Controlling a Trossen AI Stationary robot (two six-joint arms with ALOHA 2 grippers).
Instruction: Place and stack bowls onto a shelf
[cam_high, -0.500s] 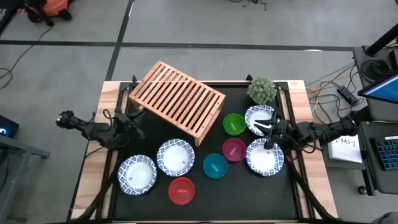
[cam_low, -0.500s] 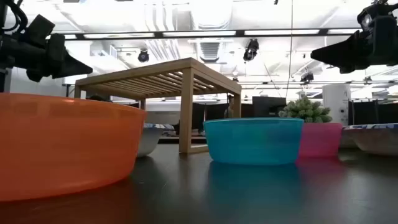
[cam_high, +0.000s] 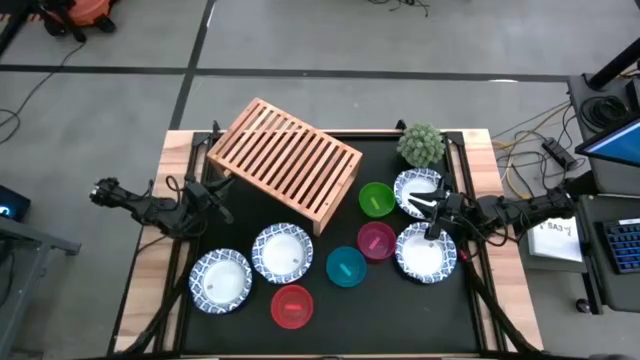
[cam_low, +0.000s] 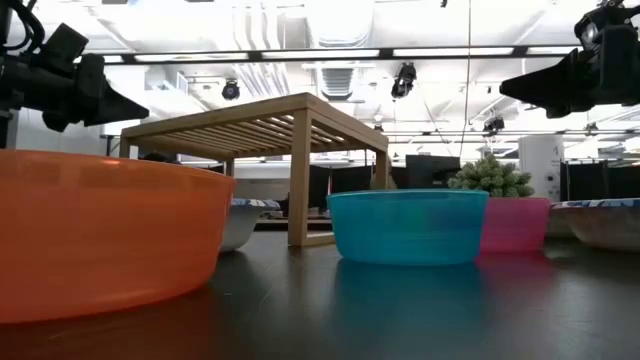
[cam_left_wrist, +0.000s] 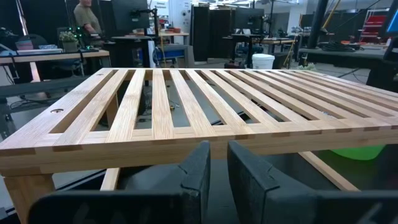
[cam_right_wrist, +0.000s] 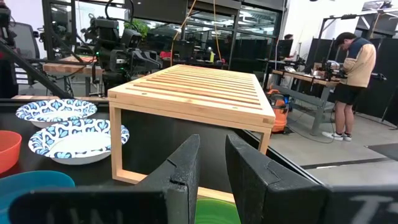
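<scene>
Sensibly, the right gripper, jaws nearly shut and empty above two patterned bowls, should open wide before descending on a rim, the shelf standing bare nearby.

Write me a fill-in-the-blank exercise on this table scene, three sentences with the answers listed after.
1. The number of bowls resting on top of the shelf is ____.
2. In the high view, the small bowl lying between the green bowl and the teal bowl is coloured ____.
3. The right gripper hangs over the patterned bowl that sits just below the spiky ____ in the high view.

Missing words: zero; magenta; plant
</scene>
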